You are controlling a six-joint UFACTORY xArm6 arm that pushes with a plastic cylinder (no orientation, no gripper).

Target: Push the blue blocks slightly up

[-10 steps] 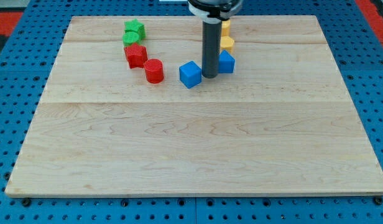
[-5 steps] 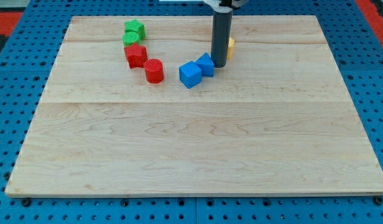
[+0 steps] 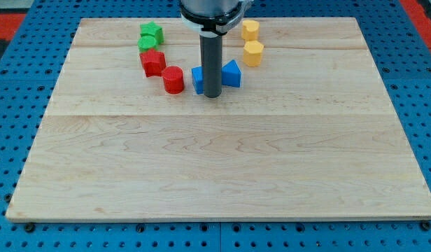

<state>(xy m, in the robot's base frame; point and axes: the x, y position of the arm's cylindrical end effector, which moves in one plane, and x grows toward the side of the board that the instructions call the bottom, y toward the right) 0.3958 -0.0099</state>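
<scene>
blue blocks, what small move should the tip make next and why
Probably a short push toward the view's top. My tip sits just below and between the two blue blocks: the blue cube, partly hidden behind the rod, and the other blue block to its right. Both lie side by side, so one upward nudge may move both.

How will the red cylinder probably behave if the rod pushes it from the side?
The red cylinder stands on its flat end, so it would likely slide, not roll. It looks squat, so tipping seems unlikely. Its round side may let it slip off my tip.
</scene>
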